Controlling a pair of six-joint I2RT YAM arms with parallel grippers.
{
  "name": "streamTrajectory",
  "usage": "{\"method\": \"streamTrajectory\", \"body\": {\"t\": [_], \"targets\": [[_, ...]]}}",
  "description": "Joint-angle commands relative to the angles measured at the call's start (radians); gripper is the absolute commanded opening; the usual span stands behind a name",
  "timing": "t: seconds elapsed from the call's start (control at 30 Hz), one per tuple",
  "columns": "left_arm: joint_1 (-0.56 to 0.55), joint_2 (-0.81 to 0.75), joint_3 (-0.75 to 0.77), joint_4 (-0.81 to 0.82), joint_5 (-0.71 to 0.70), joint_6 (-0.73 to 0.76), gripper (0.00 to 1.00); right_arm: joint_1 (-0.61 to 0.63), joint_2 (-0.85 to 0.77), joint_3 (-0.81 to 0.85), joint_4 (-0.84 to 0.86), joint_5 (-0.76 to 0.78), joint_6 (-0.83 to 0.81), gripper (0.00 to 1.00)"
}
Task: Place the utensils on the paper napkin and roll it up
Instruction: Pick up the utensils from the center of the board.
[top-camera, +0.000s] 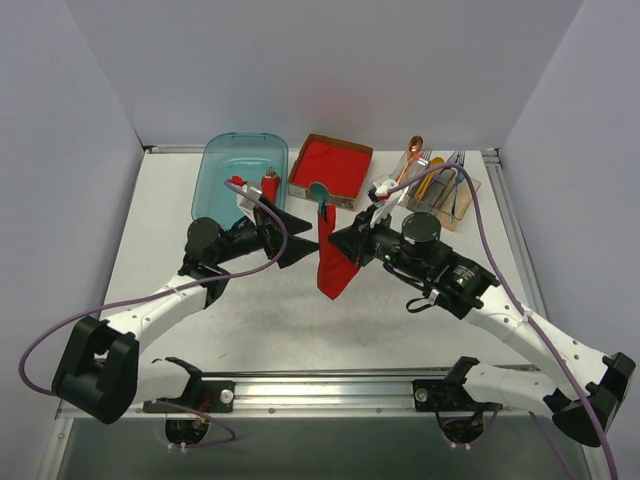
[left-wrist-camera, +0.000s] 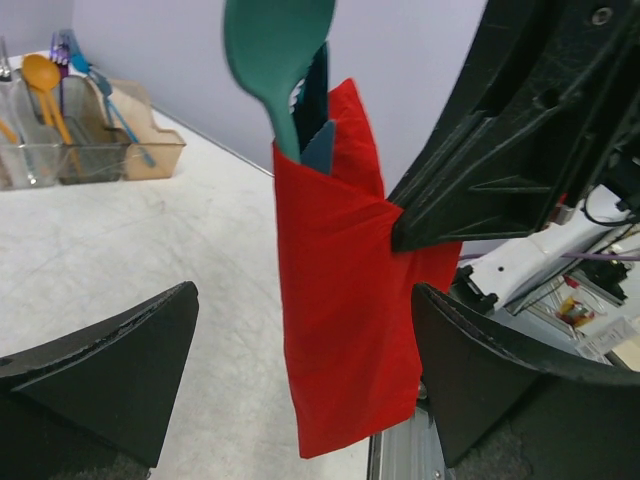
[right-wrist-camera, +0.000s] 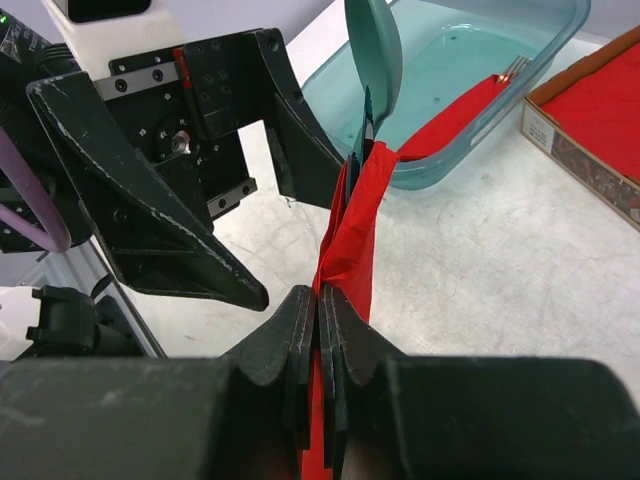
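Observation:
The red paper napkin (top-camera: 332, 265) is folded into a narrow wrap. The teal spoon (top-camera: 320, 190) sticks out of its far end with the blue piece (left-wrist-camera: 318, 140) beside it. My right gripper (top-camera: 343, 240) is shut on the wrap's edge, and the right wrist view shows its jaws (right-wrist-camera: 322, 300) pinched on red paper (right-wrist-camera: 355, 230) below the spoon (right-wrist-camera: 373, 50). My left gripper (top-camera: 298, 238) is open and empty, just left of the wrap. In the left wrist view, the wrap (left-wrist-camera: 345, 330) hangs between the left gripper's (left-wrist-camera: 305, 380) spread fingers, touching neither.
A teal bin (top-camera: 240, 170) at the back left holds another red wrapped bundle (top-camera: 268, 186). The thick red stack in its brown tray (top-camera: 332, 165) stands behind the grippers. A clear caddy (top-camera: 440, 190) with an orange spoon (top-camera: 413, 148) and other cutlery stands at the back right.

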Motion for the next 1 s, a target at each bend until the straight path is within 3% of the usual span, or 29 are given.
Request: {"method": "streamTrajectory", "body": {"t": [0.0, 0.5, 0.93, 0.97], "targets": [[-0.008, 0.014, 0.063, 0.156, 0.106, -0.069, 0.96, 0.006, -0.034, 0.054, 0.06, -0.043, 0.02, 0.0], [-0.068, 0.096, 0.082, 0.221, 0.134, -0.108, 0.97, 0.006, -0.064, 0.062, 0.081, -0.074, 0.039, 0.0], [-0.083, 0.162, 0.091, 0.397, 0.145, -0.218, 1.0, 0.006, -0.066, 0.042, 0.121, -0.095, 0.057, 0.0], [-0.085, 0.163, 0.092, 0.408, 0.147, -0.221, 0.95, 0.008, -0.065, 0.042, 0.124, -0.097, 0.06, 0.0]]}}
